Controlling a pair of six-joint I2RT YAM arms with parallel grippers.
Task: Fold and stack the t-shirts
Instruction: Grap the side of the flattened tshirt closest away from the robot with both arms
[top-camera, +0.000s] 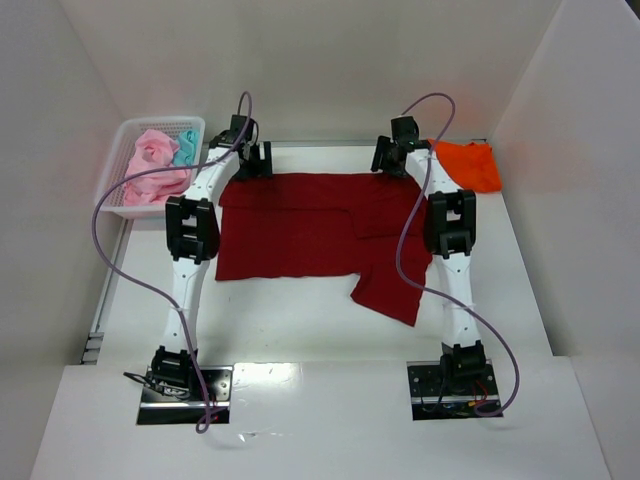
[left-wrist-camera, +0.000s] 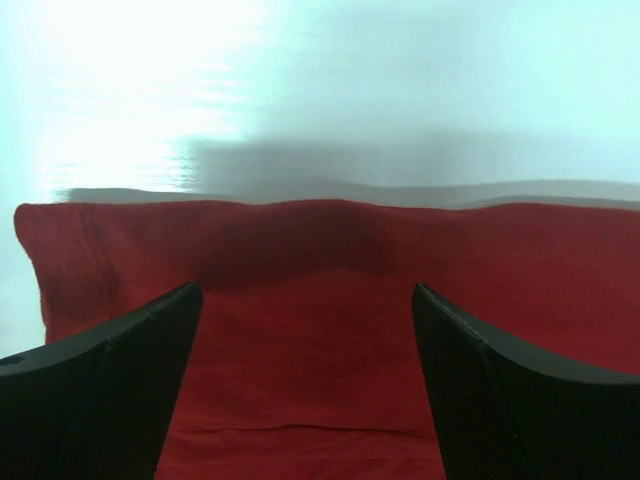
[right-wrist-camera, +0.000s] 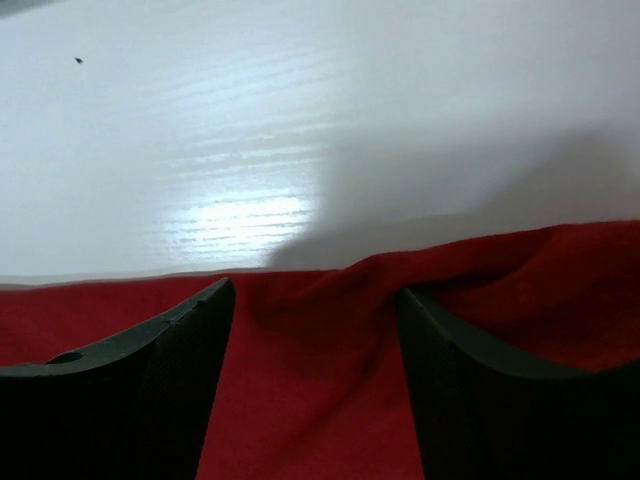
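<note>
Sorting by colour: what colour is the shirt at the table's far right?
A bright orange cloth t-shirt; top external view.

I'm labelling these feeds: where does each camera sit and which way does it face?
Top external: above and behind the bases, looking down at the table; left arm and right arm show.
Left wrist: on the left arm, facing forward over the red shirt; left end effector shows, open.
Right wrist: on the right arm; right end effector shows, open.
Shared: all three show the red shirt.
</note>
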